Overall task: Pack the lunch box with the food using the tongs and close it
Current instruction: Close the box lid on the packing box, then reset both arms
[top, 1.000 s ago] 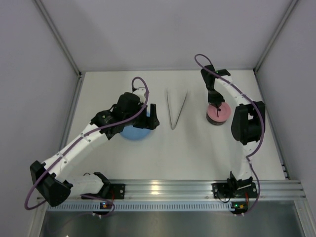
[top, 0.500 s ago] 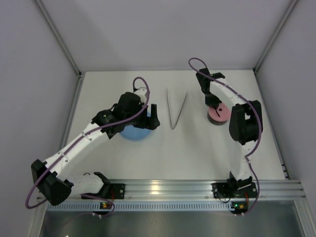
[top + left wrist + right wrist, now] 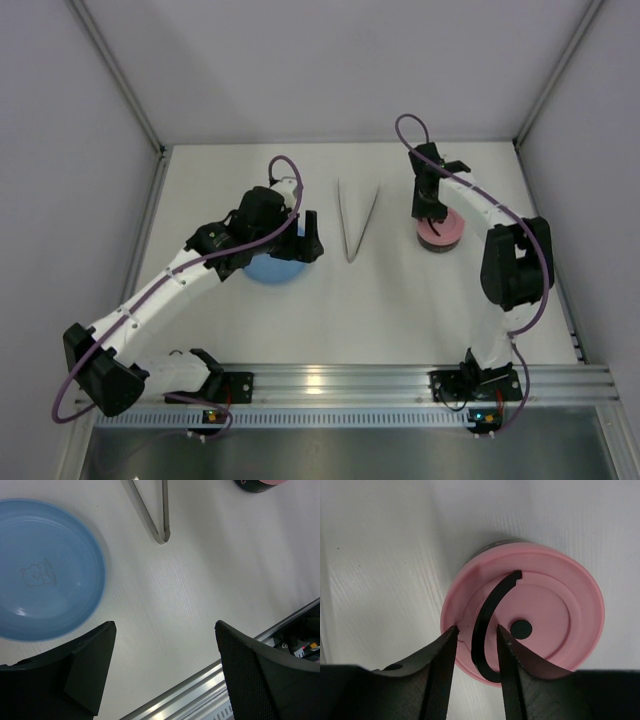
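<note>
The lunch box stands at the right of the table with its pink lid on top; a strip of its steel wall shows behind the lid. My right gripper hangs just over the lid, open, its fingers either side of the black curved handle with a small gap on each side. The tongs lie flat in a narrow V mid-table, joined end toward me. My left gripper is wide open and holds nothing. No food shows in any view.
A light-blue plate with a bear print lies bare under the left arm, partly covered by it from above. The aluminium rail runs along the near edge. Grey walls close in the table on three sides.
The right jaws were shut on the lid's handle and have now parted from it. The right arm's elbow swung right. The left arm, plate and tongs have not moved.
</note>
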`<act>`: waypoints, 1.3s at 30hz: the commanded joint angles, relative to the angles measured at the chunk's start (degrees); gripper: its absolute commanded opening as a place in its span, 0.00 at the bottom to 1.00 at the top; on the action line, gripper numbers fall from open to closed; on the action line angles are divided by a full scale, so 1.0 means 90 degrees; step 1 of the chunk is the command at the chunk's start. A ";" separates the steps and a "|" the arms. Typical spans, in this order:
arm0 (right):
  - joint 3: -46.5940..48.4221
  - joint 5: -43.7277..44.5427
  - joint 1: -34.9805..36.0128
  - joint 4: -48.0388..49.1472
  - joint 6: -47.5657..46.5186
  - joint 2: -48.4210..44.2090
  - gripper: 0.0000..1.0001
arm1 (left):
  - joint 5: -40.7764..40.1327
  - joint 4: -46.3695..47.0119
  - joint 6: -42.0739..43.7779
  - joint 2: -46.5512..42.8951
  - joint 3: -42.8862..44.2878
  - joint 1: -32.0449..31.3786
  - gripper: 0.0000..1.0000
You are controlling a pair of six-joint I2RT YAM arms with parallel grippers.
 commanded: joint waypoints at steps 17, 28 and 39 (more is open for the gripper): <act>0.0333 -0.0134 0.0021 -0.0521 0.0347 -0.0648 0.49 | 0.0066 0.0071 0.0052 0.0167 0.0188 0.0022 0.85; 0.0323 -0.0747 0.0021 -0.0278 0.0103 -0.1478 0.53 | -0.0061 0.0081 -0.0026 0.0294 0.0276 0.0022 0.85; 0.0177 -0.2477 0.0040 0.1352 -0.0181 -0.3011 1.00 | -0.1008 0.0003 -0.0221 0.0859 0.1105 0.0022 0.86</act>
